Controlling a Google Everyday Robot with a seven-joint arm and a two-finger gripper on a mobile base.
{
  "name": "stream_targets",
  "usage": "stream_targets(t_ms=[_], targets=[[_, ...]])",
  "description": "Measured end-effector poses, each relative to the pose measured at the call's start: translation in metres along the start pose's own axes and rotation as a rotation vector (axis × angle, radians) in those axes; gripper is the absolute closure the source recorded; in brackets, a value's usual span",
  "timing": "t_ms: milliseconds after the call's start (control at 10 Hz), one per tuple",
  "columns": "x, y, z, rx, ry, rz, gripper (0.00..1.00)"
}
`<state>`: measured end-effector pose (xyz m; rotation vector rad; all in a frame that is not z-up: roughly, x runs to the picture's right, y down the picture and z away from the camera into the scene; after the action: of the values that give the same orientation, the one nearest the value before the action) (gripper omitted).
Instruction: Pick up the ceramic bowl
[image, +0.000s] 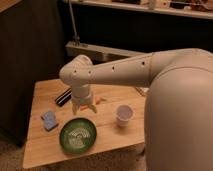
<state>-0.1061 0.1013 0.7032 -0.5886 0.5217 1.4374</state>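
Observation:
The ceramic bowl (78, 135) is wide, shallow and glossy green with pale concentric lines inside. It sits near the front edge of the wooden table (40, 150), left of centre. My gripper (83, 106) hangs from the white arm just behind the bowl, well above the table top and slightly to the bowl's right.
A small white cup (124, 114) stands to the right of the bowl. A blue sponge-like object (49, 120) lies at the left. A dark flat object (63, 96) lies behind the gripper. An orange bit (99, 100) shows beside the gripper. Dark shelving stands behind the table.

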Motion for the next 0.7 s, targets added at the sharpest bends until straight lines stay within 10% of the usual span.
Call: stream_targets(t_ms=[300, 700], targets=[[0.0, 0.001, 0.004, -0.051, 0.002, -0.024, 0.35], [0.002, -0.003, 0.045, -0.488, 0.022, -0.061, 0.35]])
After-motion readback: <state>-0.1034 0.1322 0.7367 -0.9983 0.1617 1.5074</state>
